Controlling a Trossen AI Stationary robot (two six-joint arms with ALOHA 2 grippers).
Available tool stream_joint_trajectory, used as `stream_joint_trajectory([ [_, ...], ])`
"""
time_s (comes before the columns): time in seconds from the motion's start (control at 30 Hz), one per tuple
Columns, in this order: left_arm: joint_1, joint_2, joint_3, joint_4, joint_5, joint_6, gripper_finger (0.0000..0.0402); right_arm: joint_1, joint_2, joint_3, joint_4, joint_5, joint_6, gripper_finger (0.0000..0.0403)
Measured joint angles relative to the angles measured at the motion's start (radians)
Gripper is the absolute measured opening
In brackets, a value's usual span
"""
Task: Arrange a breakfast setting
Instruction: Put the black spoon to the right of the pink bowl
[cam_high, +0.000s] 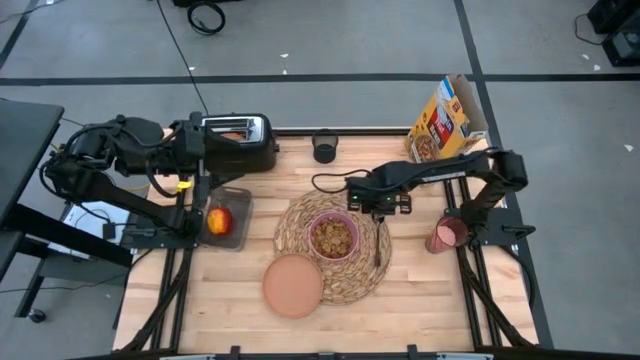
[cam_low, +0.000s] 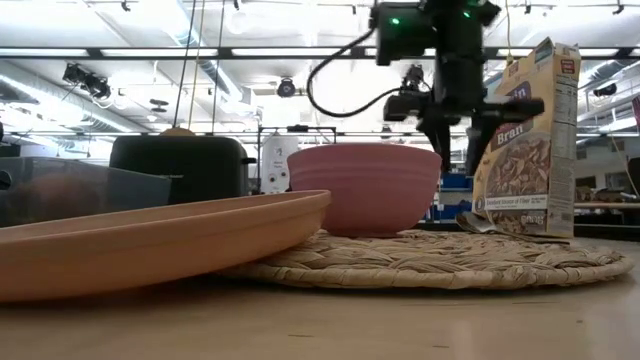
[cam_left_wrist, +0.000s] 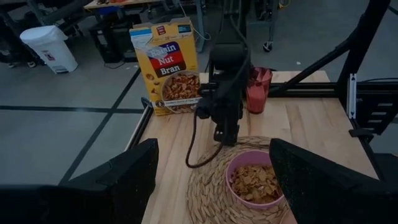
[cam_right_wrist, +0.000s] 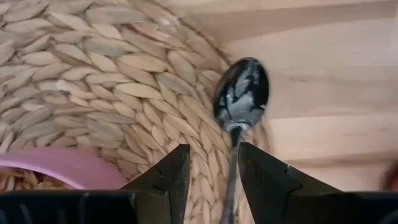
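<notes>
Clearly legible – "Raisin Nut Bran" on cereal box (cam_left_wrist: 166, 67) – rt rear.

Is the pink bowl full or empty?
Partly full: the bowl on the mat holds brown cereal flakes, seen from above and in the left wrist view.

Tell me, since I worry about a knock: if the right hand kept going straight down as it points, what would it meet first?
Most likely the metal spoon, whose handle runs between the fingers of the right hand, lying on the woven placemat beside the pink bowl. Height is unclear.
</notes>
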Motion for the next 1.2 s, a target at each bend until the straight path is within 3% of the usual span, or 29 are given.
stream_joint_trajectory([
  [0.27,0.000,0.000,0.000,0.044,0.000,-0.011,0.0314,-0.010,-0.080,-0.236,0.225,-0.079,-0.003,0.0142],
  [0.67,0.000,0.000,0.000,0.089,-0.004,-0.038,0.0314,0.037,0.042,-0.257,0.278,-0.134,-0.004,0.0133],
  [1.2,0.000,0.001,0.000,0.087,-0.012,-0.064,0.0314,0.040,0.045,-0.254,0.287,-0.131,-0.024,0.0017],
])
